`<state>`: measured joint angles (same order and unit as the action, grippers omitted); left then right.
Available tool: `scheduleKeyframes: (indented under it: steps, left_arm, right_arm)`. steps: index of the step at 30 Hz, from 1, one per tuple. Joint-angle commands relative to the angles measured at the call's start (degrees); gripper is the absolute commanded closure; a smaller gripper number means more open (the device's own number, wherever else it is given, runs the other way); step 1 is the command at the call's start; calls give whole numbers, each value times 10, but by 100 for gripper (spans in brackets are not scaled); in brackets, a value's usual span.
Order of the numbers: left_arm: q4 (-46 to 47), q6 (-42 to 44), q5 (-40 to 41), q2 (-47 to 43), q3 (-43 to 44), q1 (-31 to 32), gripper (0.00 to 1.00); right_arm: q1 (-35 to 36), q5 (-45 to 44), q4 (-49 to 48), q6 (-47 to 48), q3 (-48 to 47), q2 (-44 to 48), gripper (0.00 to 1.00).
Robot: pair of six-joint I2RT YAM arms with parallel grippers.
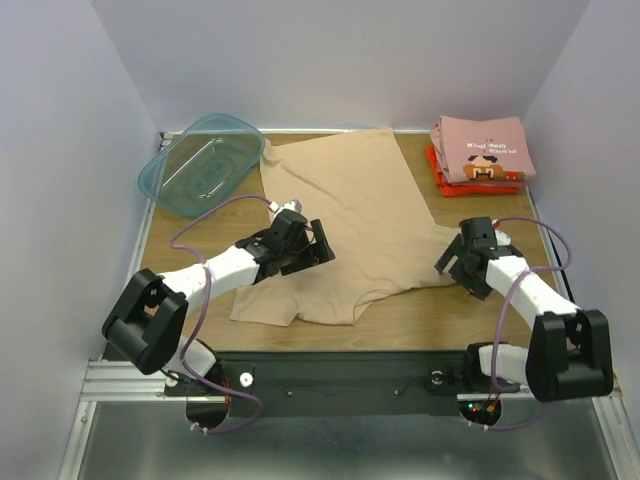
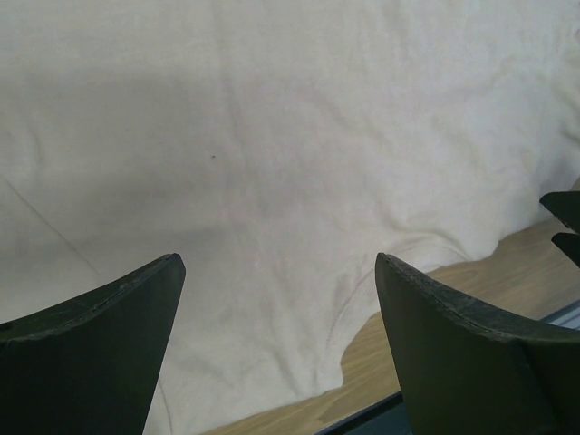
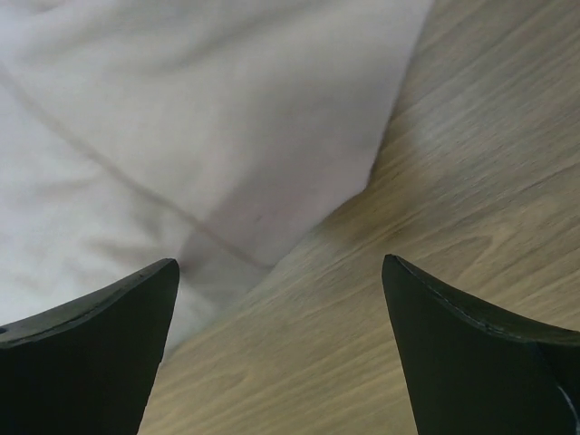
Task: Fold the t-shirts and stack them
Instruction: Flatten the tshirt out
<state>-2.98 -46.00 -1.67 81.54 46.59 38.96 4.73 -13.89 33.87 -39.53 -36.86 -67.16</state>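
While the tan shirt (image 1: 350, 210) lies spread mid-table, the pink shirt (image 1: 482, 148) sits folded on the red-orange shirt (image 1: 478, 188) at the far right. The left gripper (image 2: 279, 267) hangs over the tan shirt's near left part, fingers apart. The right gripper (image 3: 281, 265) hangs over its near right edge, fingers apart. A tub (image 1: 200, 165) sits far left.

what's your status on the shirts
Left gripper open, right gripper open. Tan shirt spread out, unfolded. Pink shirt folded atop red shirt. Tub far left, not blocking.
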Motion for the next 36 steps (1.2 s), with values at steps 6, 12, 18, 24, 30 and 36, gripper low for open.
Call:
scheduleKeyframes:
  steps: [6,12,18,24,30,36]
  left_arm:
    - [25,-6,39,-9,-54,3,1]
    - [27,-14,48,-15,-75,3,2]
    - [27,-13,62,-40,-91,2,2]
    - [4,-16,83,-61,-94,2,1]
    - [-14,-17,96,-73,-94,-2,2]
    - [-26,-14,105,-70,-85,-6,2]
  right_arm:
    - [-11,33,-139,-14,10,-78,33]
    - [-10,105,-185,73,-26,-97,100]
    - [70,68,-126,53,-113,-110,100]
    - [180,-16,-21,3,-271,-232,96]
    - [252,-45,22,57,-505,-451,85]
    - [295,-100,111,165,-770,-593,41]
